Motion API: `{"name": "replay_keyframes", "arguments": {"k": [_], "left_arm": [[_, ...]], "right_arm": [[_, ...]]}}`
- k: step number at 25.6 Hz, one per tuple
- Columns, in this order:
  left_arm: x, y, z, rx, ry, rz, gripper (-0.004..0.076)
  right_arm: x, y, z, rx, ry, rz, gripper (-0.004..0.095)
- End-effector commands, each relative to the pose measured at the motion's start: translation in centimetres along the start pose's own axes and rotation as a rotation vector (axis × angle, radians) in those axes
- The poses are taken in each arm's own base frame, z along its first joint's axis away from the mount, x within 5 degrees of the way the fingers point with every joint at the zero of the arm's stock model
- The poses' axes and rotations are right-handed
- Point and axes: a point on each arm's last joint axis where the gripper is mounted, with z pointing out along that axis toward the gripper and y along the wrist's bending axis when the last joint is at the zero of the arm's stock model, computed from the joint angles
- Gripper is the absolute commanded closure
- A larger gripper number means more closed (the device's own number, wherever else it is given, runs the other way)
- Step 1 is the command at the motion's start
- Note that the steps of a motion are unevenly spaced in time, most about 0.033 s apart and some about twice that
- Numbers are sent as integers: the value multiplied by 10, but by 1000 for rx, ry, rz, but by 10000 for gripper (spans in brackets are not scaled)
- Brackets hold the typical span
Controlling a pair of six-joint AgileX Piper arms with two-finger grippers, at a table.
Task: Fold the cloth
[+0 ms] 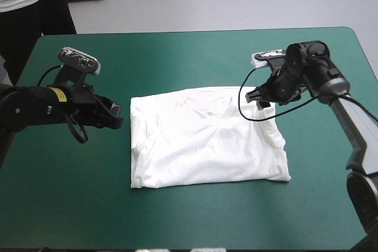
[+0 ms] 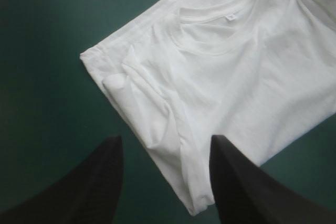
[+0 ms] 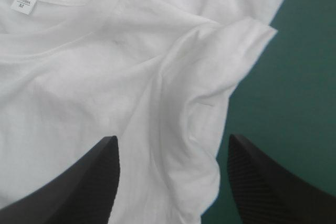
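High view: T-shirt (image 1: 207, 140) flat at middle of table (image 1: 177, 45), left gripper (image 1: 118, 116) just beside one side edge, right gripper (image 1: 260, 98) over the opposite collar-end corner, both spread wide and empty (probably lined up to pinch both sides for next fold).

The left gripper (image 2: 165, 177) is hovering with its black fingers (image 2: 94, 182) spread apart over the T-shirt (image 2: 231, 77), which is lying flat on the teal-green cover (image 2: 47, 66), folded sleeve edge between them
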Motion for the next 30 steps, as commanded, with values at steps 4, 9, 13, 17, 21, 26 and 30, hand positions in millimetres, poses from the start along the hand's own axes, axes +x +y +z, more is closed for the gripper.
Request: {"name": "replay_keyframes", "arguments": {"k": [4,9,13,17,21,26,30], "left_arm": [[25,-5,-14,-13,26,-52,346],[47,-1,27,-6,178,-70,346],[59,0,63,16,234,-98,346],[77,2,99,34,310,-127,320],[89,0,124,76,374,-147,275],[96,-2,150,107,457,-159,272],[103,-25,172,87,526,-63,272]], "right_arm": [[32,0,-96,81,-228,11,333],[74,0,-114,104,-251,33,333],[101,0,-107,102,-211,51,333],[118,-1,-101,111,-185,52,333],[121,-1,-103,112,-189,43,333],[121,-1,-103,114,-189,42,333],[121,-2,-103,118,-189,41,333]]}}
